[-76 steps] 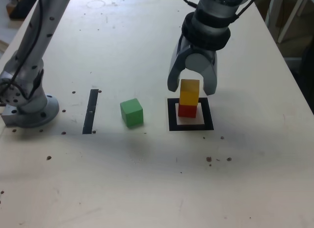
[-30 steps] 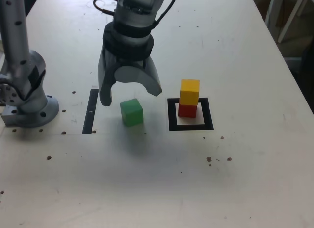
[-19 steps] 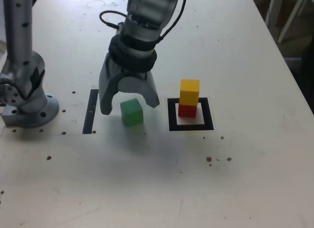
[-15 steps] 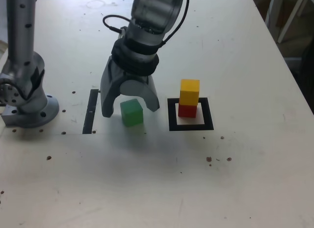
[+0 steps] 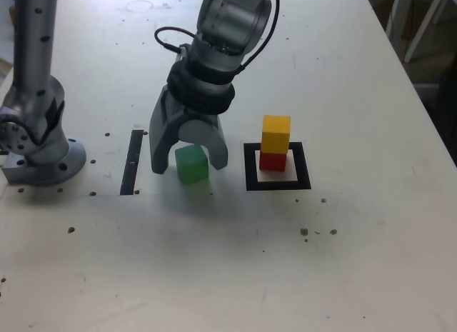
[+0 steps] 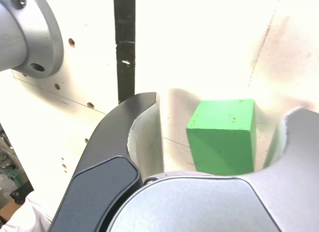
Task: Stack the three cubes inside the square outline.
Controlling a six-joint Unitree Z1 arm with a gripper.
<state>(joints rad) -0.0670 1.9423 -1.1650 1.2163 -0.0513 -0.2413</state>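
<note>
A: Step in hand, as I read it: the pick of the third cube. The yellow cube (image 5: 275,134) sits on the red cube (image 5: 272,161), both inside the square outline (image 5: 250,168), a little off-centre toward that frame's far side. Only the green cube (image 5: 191,164) is out, resting on the table (image 5: 228,260) between the black strip (image 5: 131,162) and the outline.

B: Gripper?

A: The gripper (image 5: 188,159) is spread wide, holding nothing, with one finger on each side of the green cube. In the wrist view the green cube (image 6: 223,136) lies between the jaws, nearer one finger than the other. A gap shows on the dark-finger side; on the other side I can't tell whether there is contact.

B: Low enough to close?

A: Fingertips look level with the cube in the exterior view, near the tabletop. I'd judge it about ready.

B: So what does the next move call for?

A: Close squarely on two opposite faces. The cube is off-centre in the jaws, so one finger would likely meet it first and nudge it. Then lift clear above the yellow cube's top, carry toward the exterior view's right, and set down flush. The two-cube stack is narrow; a skewed release could topple it
</note>
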